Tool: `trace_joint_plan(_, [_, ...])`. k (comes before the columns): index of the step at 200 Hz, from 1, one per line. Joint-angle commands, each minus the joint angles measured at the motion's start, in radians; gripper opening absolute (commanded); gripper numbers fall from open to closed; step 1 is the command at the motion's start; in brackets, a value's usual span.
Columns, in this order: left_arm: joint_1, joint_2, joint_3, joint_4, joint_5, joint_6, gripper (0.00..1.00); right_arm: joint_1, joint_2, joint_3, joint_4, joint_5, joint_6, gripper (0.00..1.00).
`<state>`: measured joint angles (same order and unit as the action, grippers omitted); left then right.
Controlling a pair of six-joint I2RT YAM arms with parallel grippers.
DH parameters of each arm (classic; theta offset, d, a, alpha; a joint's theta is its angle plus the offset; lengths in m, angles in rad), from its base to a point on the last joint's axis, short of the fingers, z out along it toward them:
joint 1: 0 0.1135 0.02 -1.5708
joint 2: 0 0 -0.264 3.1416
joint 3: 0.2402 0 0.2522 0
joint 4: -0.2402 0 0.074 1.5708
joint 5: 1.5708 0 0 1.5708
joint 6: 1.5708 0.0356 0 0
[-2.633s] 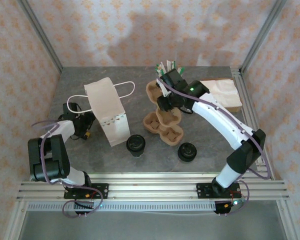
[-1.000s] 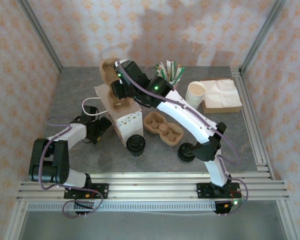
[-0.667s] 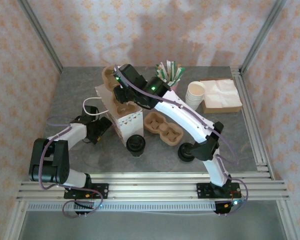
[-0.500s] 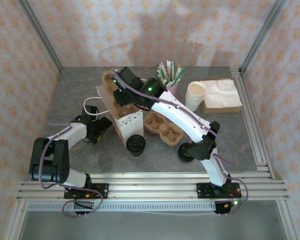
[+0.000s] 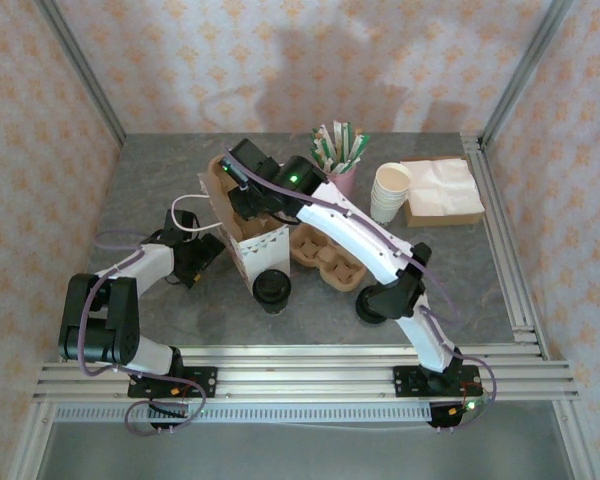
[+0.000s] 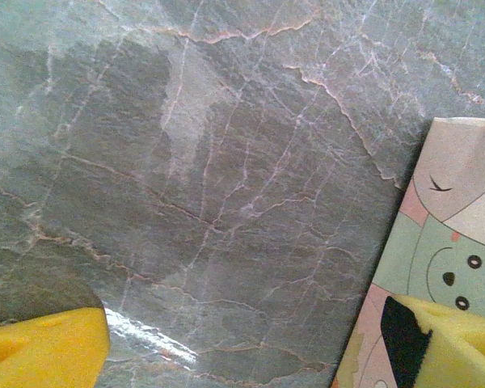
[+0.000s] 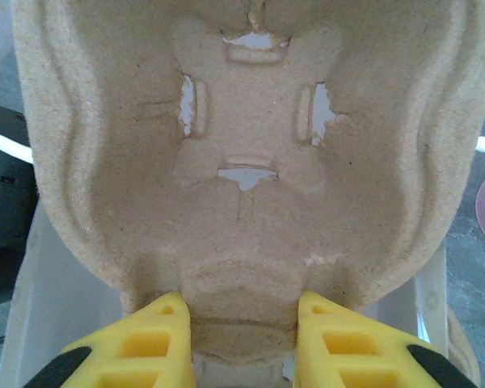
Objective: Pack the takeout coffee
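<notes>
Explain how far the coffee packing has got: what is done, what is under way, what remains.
Done: the white paper bag stands open. In hand: the right gripper is shut on a brown moulded-pulp cup carrier at the bag's mouth, while the open left gripper sits beside the bag. Left: both small dark cups with black domed lids stand on the grey table, unpacked.

Two takeout coffees on the count: first coffee [image 5: 271, 287] and second coffee [image 5: 372, 303] (that one partly hidden, but the dark lid gives it away). Two moulded-pulp carriers as well, first carrier [image 5: 218, 185] and second carrier [image 5: 327, 257]. Singles from here on: one paper bag [image 5: 260, 245], one stack of white cups [image 5: 389, 190], one pink cup of sachets [image 5: 338, 150], one brown tray of napkins [image 5: 442, 190]. How many cups are in that stack? Can't call it.
</notes>
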<state>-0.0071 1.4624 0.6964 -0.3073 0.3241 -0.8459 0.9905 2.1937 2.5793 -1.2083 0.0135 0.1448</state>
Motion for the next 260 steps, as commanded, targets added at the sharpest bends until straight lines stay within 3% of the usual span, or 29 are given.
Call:
trace_joint_plan(1, [-0.054, 0.064, 0.004, 0.088, 0.153, -0.001, 0.90, 0.006, 0.015, 0.037, -0.060, -0.001, -0.012, 0.27])
trace_joint_plan(260, [-0.056, 0.081, 0.041, 0.043, 0.109, 0.034, 0.90, -0.029, 0.150, 0.100, -0.154, -0.088, -0.022, 0.26])
